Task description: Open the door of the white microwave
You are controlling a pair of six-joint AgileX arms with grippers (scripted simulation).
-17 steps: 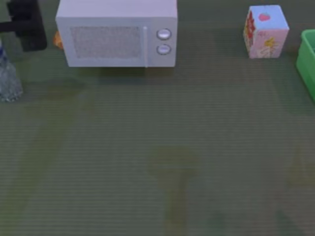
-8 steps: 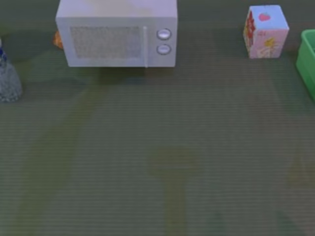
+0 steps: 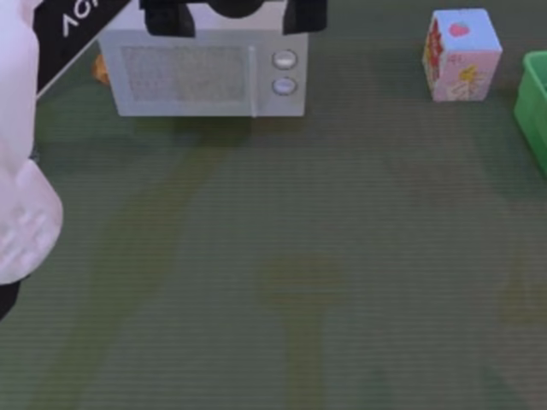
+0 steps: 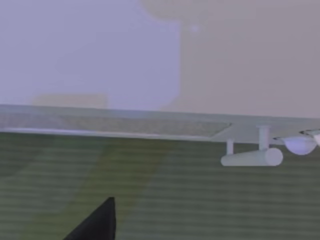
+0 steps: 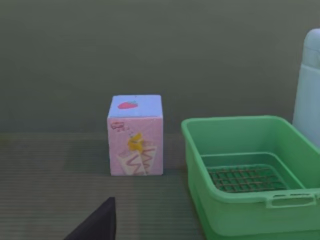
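Note:
The white microwave (image 3: 205,81) stands at the table's back left, its door (image 3: 184,73) flat against the front. A thin handle (image 3: 253,81) runs down the door's right edge, beside two silver knobs (image 3: 285,60). My left gripper (image 3: 232,13) hovers above the microwave's top, open and holding nothing. The left wrist view looks down over the microwave's top (image 4: 90,55) to the handle (image 4: 251,157) and one knob (image 4: 300,145), with one dark fingertip (image 4: 97,225) showing. My right arm is parked outside the top view, and its fingertip (image 5: 97,225) shows over bare table.
A pastel strawberry carton (image 3: 461,55) stands at the back right next to a green basket (image 3: 534,107). The same carton (image 5: 135,135) and basket (image 5: 250,175) fill the right wrist view. Something orange (image 3: 100,68) peeks out left of the microwave. My left arm's white body (image 3: 21,196) covers the left edge.
My left arm has swung in from the left and now reaches over the microwave's top. It now hides the clear bottle at the left edge. The microwave's door has not moved.

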